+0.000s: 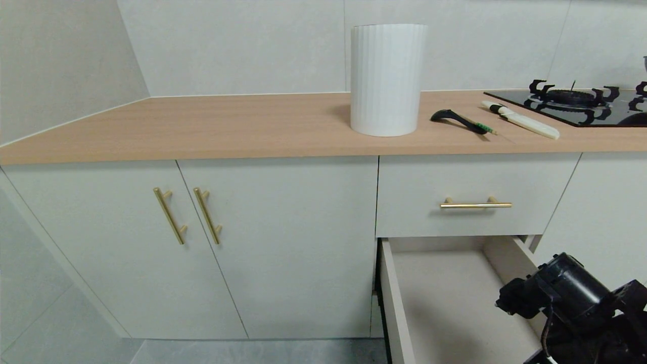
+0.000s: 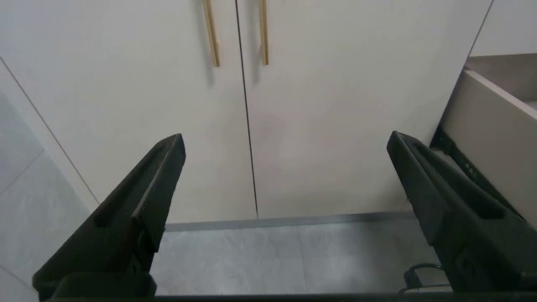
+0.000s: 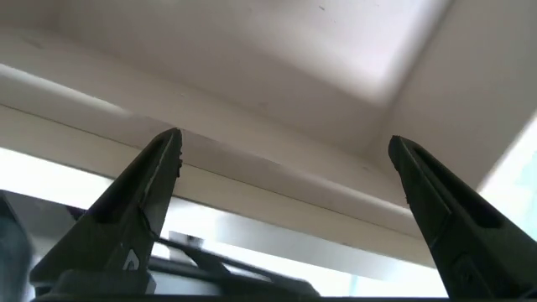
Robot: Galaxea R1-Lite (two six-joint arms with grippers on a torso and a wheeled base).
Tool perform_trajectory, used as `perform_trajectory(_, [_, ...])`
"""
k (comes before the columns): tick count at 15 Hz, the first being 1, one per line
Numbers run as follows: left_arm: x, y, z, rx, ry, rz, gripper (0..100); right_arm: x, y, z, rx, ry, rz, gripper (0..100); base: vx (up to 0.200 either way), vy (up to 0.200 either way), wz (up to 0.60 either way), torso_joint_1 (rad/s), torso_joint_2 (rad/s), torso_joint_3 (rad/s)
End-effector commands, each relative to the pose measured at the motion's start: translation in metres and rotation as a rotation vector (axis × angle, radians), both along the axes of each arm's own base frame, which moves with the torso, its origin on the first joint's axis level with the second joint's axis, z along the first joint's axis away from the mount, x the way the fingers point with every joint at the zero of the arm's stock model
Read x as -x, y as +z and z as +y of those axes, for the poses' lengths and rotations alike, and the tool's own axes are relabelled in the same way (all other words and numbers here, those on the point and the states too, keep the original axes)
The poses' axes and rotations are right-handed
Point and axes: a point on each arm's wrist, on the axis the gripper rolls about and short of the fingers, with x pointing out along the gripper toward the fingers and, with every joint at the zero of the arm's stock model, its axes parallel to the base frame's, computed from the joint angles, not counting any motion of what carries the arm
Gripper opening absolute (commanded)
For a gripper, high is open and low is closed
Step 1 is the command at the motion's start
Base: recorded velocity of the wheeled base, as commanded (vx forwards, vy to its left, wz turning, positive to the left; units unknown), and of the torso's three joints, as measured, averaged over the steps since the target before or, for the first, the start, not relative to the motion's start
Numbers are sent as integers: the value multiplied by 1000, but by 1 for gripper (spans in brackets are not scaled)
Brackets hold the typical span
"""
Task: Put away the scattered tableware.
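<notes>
While the left end effector (image 2: 285,143) and right end effector (image 3: 284,141) were held open, the knife (image 1: 521,120) likely needed to be grabbed first.

1. my left gripper (image 2: 284,144) has two matte black fingers (image 2: 134,218), broad-based, tapering to blunt wedge tips.
2. my right gripper (image 3: 284,141) wears the same dark wedge pair.
3. at five o'clock in the head view, my right arm (image 1: 571,293) is black: round housing, thin looping cable (image 1: 545,333).
</notes>
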Motion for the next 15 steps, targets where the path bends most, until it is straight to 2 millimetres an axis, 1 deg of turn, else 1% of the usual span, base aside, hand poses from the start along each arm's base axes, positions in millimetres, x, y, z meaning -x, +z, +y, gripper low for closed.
perform_trajectory(1, [0,0,0,0,2,0,100,3,0,-1,15,20,18,100,0,0,0,0,0,0])
perform_trajectory(5, [0,0,0,0,1,0,100,8,-1,-2,45,56,54,100,0,0,0,0,0,0])
perform_trajectory(8, [0,0,0,0,1,0,100,4,4,0,29,42,27,100,0,0,0,0,0,0])
perform_trajectory(10, [0,0,0,0,1,0,100,-3,10,4,-15,-21,-14,100,0,0,0,0,0,0])
perform_trajectory(11, [0,0,0,0,1,0,100,-8,17,7,-62,-67,-56,100,0,0,0,0,0,0])
perform_trajectory(12, [0,0,0,0,1,0,100,-13,28,10,-161,-166,-128,100,0,0,0,0,0,0])
perform_trajectory(13, [0,0,0,0,1,0,100,-17,33,9,-202,-209,-166,100,0,0,0,0,0,0])
perform_trajectory(14, [0,0,0,0,1,1,100,-20,36,4,-220,-242,-200,100,0,0,0,0,0,0])
perform_trajectory(15, [0,0,0,0,1,0,100,-20,37,2,-223,-250,-209,100,0,0,0,0,0,0])
